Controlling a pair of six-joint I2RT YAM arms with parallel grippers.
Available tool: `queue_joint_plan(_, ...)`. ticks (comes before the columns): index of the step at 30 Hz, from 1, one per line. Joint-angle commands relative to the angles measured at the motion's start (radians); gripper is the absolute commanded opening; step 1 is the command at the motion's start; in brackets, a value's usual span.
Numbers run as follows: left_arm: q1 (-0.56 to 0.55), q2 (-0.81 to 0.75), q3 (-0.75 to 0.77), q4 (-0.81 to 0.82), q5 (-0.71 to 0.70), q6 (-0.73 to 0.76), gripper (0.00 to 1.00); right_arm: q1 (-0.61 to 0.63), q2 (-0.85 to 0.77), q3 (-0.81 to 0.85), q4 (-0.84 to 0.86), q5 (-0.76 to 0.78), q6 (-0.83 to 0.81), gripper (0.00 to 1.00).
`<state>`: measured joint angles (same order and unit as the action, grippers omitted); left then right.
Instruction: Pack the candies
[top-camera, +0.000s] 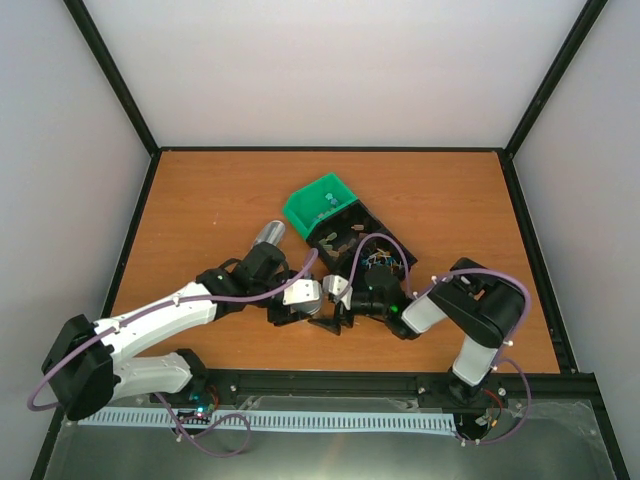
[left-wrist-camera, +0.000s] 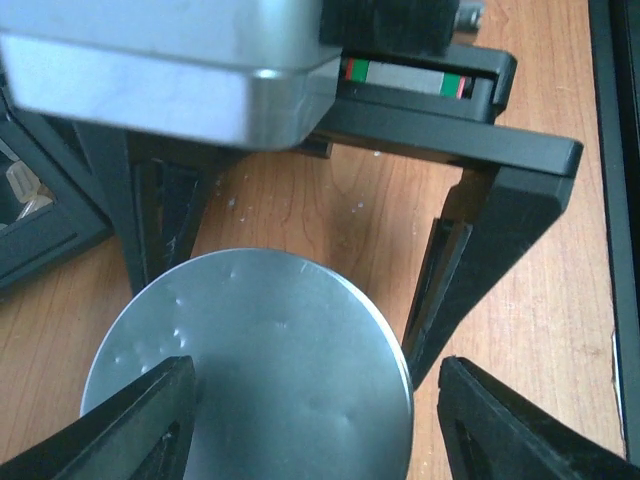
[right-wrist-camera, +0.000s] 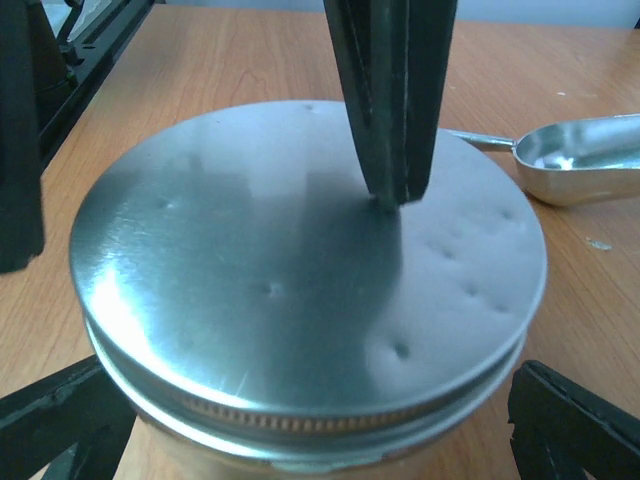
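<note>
two-arm approach to a closed jar. the jar (right-wrist-camera: 300, 440) stands upright on the table (top-camera: 220, 200), long axis vertical, its metal lid (right-wrist-camera: 300, 270) screwed on. it sits between the two grippers, which face it from opposite sides, so neither arm is clearly nearer. the left gripper (left-wrist-camera: 318, 370) has its jaws partly apart and sits off-centre. one finger (right-wrist-camera: 390, 100) comes down on the lid's top face, apparently touching it, while the other stands outside the rim; nothing is clamped. the right gripper (right-wrist-camera: 315, 400) is spread fully wide, its fingers low on either side of the jar below the lid's edge, apart from the glass and holding nothing. the candies (top-camera: 328, 200) are well beyond the jar: judged to be the few bright specks in the green bin (top-camera: 305, 205), though a mixed-colour patch in the black tray (top-camera: 345, 235) beside it is too small to rule out. a metal scoop (right-wrist-camera: 580, 160) lies near the jar. opening the lid looks like the step in hand.
</note>
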<state>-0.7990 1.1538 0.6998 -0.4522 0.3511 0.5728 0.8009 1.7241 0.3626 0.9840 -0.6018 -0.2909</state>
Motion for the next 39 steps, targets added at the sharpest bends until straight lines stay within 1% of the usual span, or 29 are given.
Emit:
queue_joint_plan(1, -0.008, 0.006, -0.011, 0.039, -0.005, 0.039, 0.67, 0.026, 0.042, 0.044, 0.085, 0.025, -0.005, 1.0)
queue_joint_plan(10, -0.009, -0.005, -0.032, 0.027, -0.003, 0.046, 0.57, 0.053, 0.103, 0.084, 0.097, 0.065, 0.016, 1.0)
queue_joint_plan(13, -0.009, -0.008, -0.033, 0.019, -0.011, 0.053, 0.55, 0.055, 0.113, 0.088, 0.106, 0.072, 0.021, 0.99)
queue_joint_plan(19, -0.009, -0.002, -0.014, -0.023, -0.053, 0.066, 0.52, 0.055, 0.103, 0.074, 0.112, 0.087, 0.023, 0.89)
queue_joint_plan(21, -0.008, -0.003, -0.018, -0.025, -0.082, 0.085, 0.48, 0.055, 0.1, 0.065, 0.116, 0.084, 0.022, 0.85)
queue_joint_plan(24, -0.008, -0.004, -0.021, -0.073, -0.137, 0.113, 0.4, 0.055, 0.093, 0.05, 0.119, 0.081, 0.011, 0.76)
queue_joint_plan(26, -0.006, -0.013, -0.031, -0.081, -0.165, 0.135, 0.36, 0.055, 0.089, 0.038, 0.122, 0.081, 0.004, 0.72)
queue_joint_plan(33, 0.002, -0.068, -0.073, -0.085, -0.225, 0.19, 0.34, 0.055, 0.073, 0.003, 0.135, 0.072, -0.003, 0.66)
queue_joint_plan(36, 0.026, -0.071, -0.075, -0.08, -0.248, 0.184, 0.31, 0.055, 0.065, -0.007, 0.138, 0.066, -0.008, 0.64)
queue_joint_plan(39, 0.074, -0.059, -0.066, -0.078, -0.251, 0.172, 0.3, 0.055, 0.06, -0.014, 0.141, 0.063, -0.008, 0.63)
